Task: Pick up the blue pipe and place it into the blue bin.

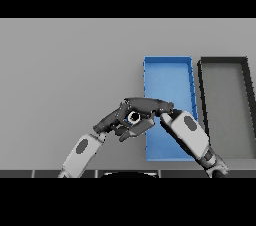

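The grey table (70, 70) is the largest thing in view and lies bare from nine o'clock round to twelve, so the widest open room is on that side and along the far edge. At three o'clock stands the dark grey bin (225, 72), a long tray whose far rim lies level with that of the blue bin (167, 77) just to its left; a narrow strip of table separates their long walls. The blue bin runs from about one o'clock down toward five, its far half showing bare floor and its near half partly covered by the right forearm, which comes in from five o'clock and crosses the bin's near right part. The right hand (147, 104) reaches past the bin's left wall at centre, its fingers curled round the blue pipe (133, 117), of which only a small round end with a dark bore shows, just left of that wall and over the table rather than inside the bin. The left arm rises from seven o'clock, and the left hand (111, 120) sits close against the right one at the pipe; whether its fingers grasp the pipe or merely lie beside it cannot be told.
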You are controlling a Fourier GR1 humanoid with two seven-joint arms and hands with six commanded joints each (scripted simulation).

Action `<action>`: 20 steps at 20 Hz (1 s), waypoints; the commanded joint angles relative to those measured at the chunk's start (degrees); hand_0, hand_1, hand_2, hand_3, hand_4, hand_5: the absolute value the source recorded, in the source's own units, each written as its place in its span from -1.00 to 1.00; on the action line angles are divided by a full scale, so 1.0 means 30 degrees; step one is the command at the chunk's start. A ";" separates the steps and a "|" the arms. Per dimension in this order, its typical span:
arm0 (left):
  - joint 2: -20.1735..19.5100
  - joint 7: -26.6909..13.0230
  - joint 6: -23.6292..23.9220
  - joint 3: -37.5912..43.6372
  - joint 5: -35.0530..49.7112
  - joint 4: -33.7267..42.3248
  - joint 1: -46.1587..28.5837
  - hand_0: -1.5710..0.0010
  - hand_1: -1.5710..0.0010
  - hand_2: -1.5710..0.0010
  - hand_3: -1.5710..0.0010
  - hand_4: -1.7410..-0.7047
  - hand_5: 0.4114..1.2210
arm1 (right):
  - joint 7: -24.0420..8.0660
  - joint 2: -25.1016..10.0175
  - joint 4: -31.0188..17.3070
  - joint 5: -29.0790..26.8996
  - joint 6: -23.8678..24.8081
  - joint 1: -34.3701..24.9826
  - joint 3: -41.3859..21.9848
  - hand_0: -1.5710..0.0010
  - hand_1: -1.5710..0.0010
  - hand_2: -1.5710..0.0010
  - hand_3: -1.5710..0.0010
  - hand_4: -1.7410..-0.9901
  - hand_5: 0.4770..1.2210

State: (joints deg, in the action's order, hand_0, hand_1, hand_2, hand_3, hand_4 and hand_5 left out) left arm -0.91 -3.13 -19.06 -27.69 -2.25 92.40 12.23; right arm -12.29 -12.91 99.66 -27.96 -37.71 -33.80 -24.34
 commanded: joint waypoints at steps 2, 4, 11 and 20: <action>0.0017 0.0368 -0.0030 0.0050 -0.0100 0.0081 0.0045 -1.00 -1.00 -1.00 -0.84 -0.97 1.00 | -0.0573 0.0000 0.0307 -0.0683 0.0302 -0.0038 0.0071 -0.95 -0.95 -0.95 -0.94 -0.29 0.87; -0.0236 0.0874 -0.0167 -0.0039 -0.0775 0.0224 -0.0073 -0.66 -0.58 -0.51 -0.53 -0.62 1.00 | -0.0408 0.0157 0.0598 -0.0603 0.0611 0.0180 -0.0178 -0.97 -0.97 -0.97 -0.96 -0.31 0.91; 0.0020 0.1577 -0.1233 0.0206 -0.3627 -0.0296 0.0157 0.65 0.67 0.68 0.68 0.52 0.38 | -0.0696 -0.0219 0.0534 -0.0429 0.1434 -0.0065 -0.0285 -0.99 -0.99 -0.99 -0.99 -0.33 0.98; 0.0475 -0.0481 -0.1223 0.1093 -0.2191 -0.0160 -0.0359 0.95 0.96 0.96 0.96 0.63 -0.47 | -0.0863 0.0111 0.0263 -0.1232 0.2044 -0.0147 -0.0053 -1.00 -1.00 -1.00 -1.00 -0.33 1.00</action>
State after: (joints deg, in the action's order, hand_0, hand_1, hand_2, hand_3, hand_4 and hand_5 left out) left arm 0.51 -4.53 -22.74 -24.41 -8.82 91.91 11.15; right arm -14.79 -12.54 100.46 -31.78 -31.66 -34.25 -24.52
